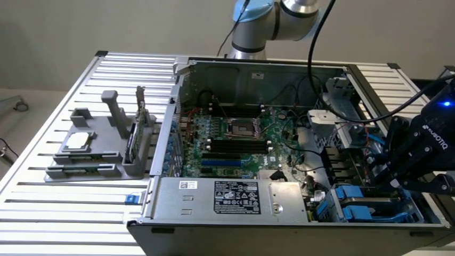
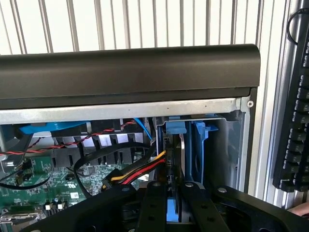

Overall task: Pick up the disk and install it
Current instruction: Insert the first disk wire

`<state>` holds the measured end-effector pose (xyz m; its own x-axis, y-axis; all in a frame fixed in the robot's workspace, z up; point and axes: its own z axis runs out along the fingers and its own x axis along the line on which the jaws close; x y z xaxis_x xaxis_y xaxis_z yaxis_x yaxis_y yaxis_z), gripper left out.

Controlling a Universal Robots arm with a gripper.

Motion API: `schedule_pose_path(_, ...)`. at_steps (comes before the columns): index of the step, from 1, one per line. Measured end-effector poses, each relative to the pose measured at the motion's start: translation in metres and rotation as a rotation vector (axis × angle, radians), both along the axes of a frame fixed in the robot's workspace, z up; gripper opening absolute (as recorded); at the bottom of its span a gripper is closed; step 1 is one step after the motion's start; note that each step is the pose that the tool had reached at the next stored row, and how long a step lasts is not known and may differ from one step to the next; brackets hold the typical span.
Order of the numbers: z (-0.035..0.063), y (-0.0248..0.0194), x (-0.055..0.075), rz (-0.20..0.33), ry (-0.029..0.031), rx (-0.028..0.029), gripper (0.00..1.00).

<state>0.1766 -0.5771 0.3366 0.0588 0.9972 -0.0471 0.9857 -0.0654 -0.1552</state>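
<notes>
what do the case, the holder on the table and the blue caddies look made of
Case: sheet metal, dull bare grey with folded edges, under a matte black outer panel, possibly plastic. Holder: matte grey, blocky one-piece shapes, probably plastic or printed. Blue caddies: moulded plastic, slightly glossy, thin walls.

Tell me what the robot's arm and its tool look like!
The arm is shiny silver with blue-grey joint caps, and black cables hang from it. The tool is black, with white letters and a little blue light. Its fingers are black with small screw holes.
</notes>
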Motion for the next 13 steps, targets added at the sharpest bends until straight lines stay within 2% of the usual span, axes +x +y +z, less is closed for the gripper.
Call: schedule_pose_path(13, -0.0006, 0.0000, 0.0000, 0.011, 0.0000, 0.0001, 0.17)
